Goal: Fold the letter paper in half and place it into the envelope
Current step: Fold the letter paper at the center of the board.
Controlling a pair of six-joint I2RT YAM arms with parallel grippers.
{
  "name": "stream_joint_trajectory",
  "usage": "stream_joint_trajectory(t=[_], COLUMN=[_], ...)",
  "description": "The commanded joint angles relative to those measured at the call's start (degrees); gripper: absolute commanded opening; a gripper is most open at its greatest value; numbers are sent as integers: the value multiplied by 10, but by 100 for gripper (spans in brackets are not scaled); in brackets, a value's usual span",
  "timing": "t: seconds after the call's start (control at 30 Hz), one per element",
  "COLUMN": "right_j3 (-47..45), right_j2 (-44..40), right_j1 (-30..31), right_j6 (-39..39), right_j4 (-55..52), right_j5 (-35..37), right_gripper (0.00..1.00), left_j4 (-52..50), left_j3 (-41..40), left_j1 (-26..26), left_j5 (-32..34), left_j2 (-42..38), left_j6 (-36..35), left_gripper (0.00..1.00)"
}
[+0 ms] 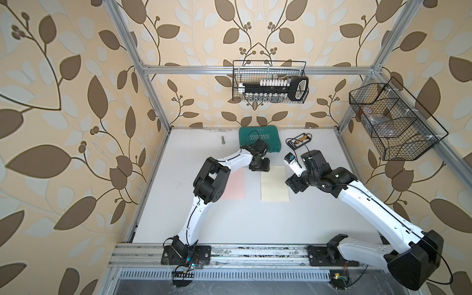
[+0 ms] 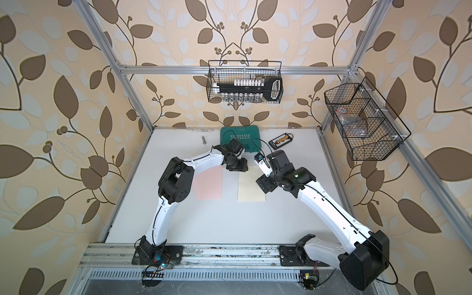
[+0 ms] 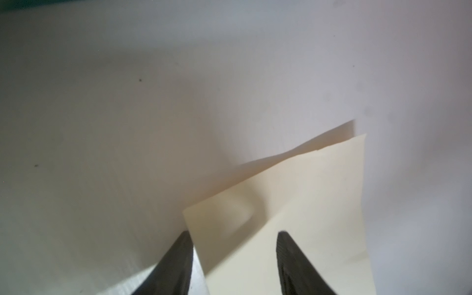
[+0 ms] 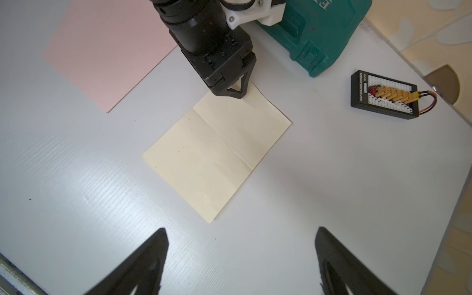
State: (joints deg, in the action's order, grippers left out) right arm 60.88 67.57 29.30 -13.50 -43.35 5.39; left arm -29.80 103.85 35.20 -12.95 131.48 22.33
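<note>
The letter paper [image 1: 275, 185] lies outside the envelope [image 1: 236, 186], near but apart.

In a top view, the letter paper [image 2: 251, 189] lies flat on the white table [image 2: 229, 224], with the envelope [image 2: 208, 184] beside it across a bare strip, its outer side hidden under the left arm's elbow. The left gripper [image 2: 238, 167] points down at the paper's far corner; its jaws cannot be made out here. The right gripper [image 2: 264, 187] hangs over the paper's opposite long edge. Behind them stand a green case [image 2: 231, 136], a bolt [image 2: 203, 140] and a black connector board [image 2: 281, 140]. Two wire baskets [image 2: 245, 81] hang on the frame.
</note>
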Motion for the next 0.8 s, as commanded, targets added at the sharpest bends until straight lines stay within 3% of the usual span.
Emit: stream_joint_trajectory(t=[0.0,0.53,0.77], right_j3=[15,-25,-70], right_j2=[-1,10,12], right_j1=[19,90,137], right_j6=[-25,-188,-202], right_j4=[-13,-28,-18], right_j5=[36,134,155], right_gripper=[93,98,98], left_j4=[-34,-80,-99], left_j3=[1,10,15], left_j1=[2,2,2], left_j5=[-5,22,26], left_j2=[24,40,41], left_j6=[-11,-21,-22], left_gripper=[54,47,46])
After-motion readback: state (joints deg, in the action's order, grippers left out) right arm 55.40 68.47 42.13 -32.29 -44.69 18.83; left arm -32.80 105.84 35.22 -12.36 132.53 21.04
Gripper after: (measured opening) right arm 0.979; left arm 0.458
